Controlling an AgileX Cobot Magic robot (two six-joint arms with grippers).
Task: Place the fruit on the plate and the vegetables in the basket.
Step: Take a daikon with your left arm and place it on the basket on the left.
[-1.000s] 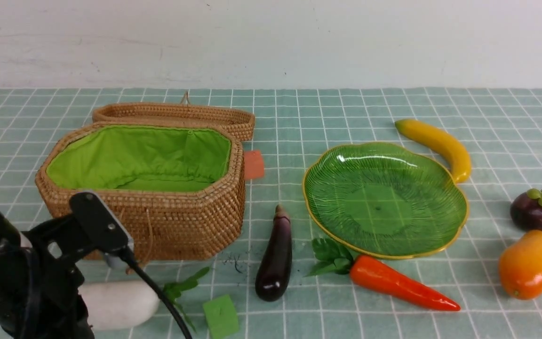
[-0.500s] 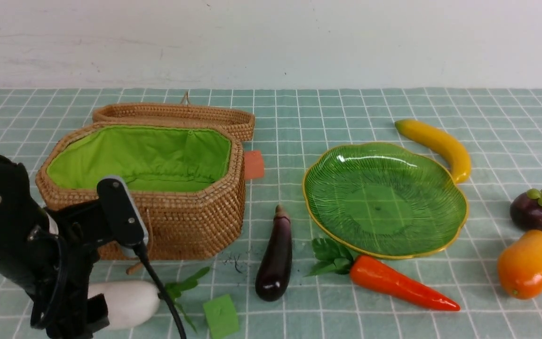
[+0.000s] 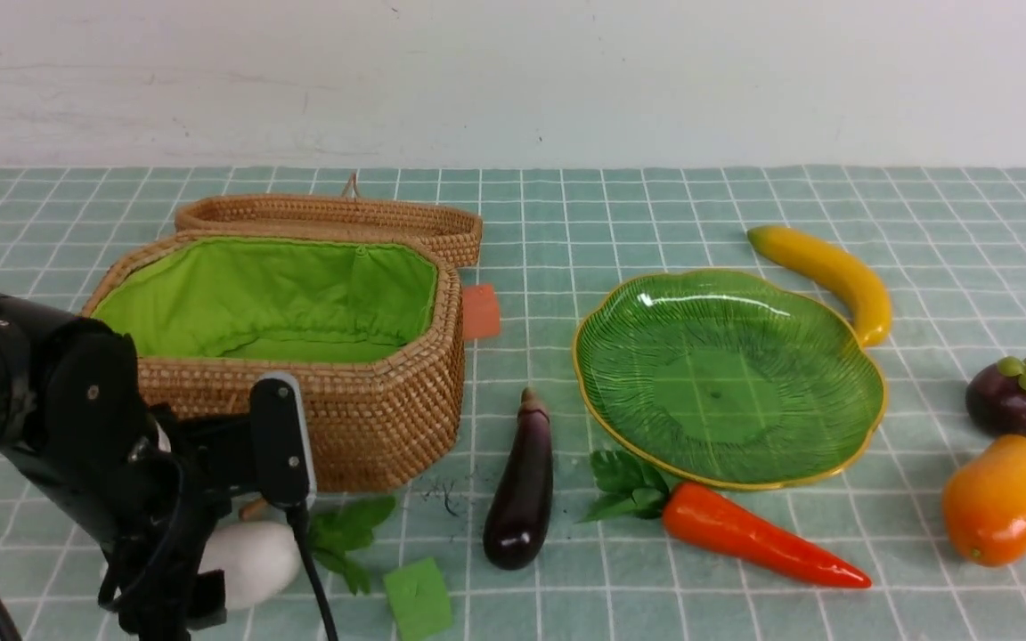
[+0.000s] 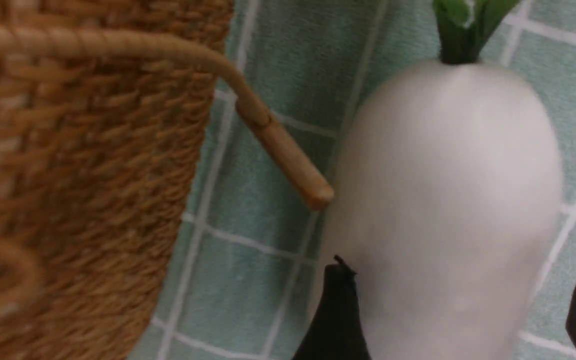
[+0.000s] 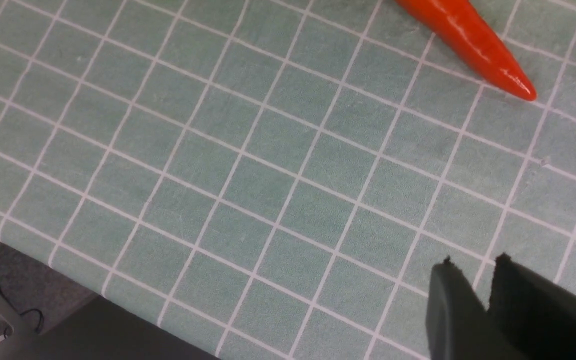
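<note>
A white radish (image 3: 255, 552) (image 4: 448, 190) lies on the cloth just in front of the wicker basket (image 3: 370, 418) (image 4: 68, 175). My left gripper (image 4: 463, 310) is open, a finger on either side of the radish's blunt end; cloth shows beside one finger. The green leaf plate (image 3: 727, 374) holds nothing. Banana (image 3: 834, 271), mangosteen (image 3: 1012, 396) and orange fruit (image 3: 1003, 499) lie around its right side. Eggplant (image 3: 522, 485) and carrot (image 3: 753, 539) (image 5: 468, 45) lie in front of it. My right gripper (image 5: 475, 262) hovers over bare cloth near the table's front edge, open by a narrow gap, with nothing between its fingers.
The basket's lid (image 3: 335, 218) lies folded back behind it, and its wooden toggle peg (image 4: 283, 155) hangs close to the radish. A small green cube (image 3: 418, 596) sits by the radish leaves. An orange-red tag (image 3: 480, 312) lies at the basket's right side.
My left arm has swung right and down onto the radish and its jaws have opened wide. The radish and its leaves have shifted slightly.
</note>
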